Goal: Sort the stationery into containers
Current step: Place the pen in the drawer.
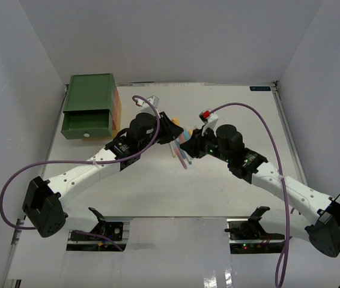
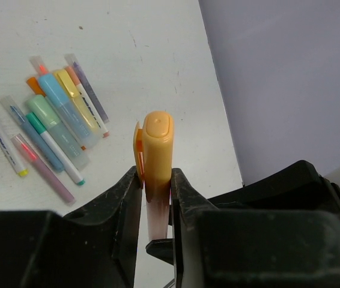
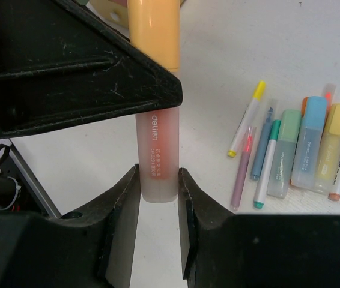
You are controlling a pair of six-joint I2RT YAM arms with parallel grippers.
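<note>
"While both hold, where is the highlighter point(image 2: 157, 150)?"
"Lifted near the pile point(image 2: 56, 126); my left gripper point(image 2: 156, 180) pinches it under the cap point(image 2: 158, 132), my right gripper point(image 3: 158, 177) its frosted barrel point(image 3: 157, 150). Light, stiff, smooth plastic: I judge the cap may pull off. White table point(image 2: 158, 48) around the pile, walls point(image 1: 14, 60) close."

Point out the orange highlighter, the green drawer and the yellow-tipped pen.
orange highlighter point(image 2: 158, 135), left wrist view, on its cap.
green drawer point(image 1: 86, 125), top view, on its front face.
yellow-tipped pen point(image 3: 245, 120), right wrist view, on its white barrel.
</note>
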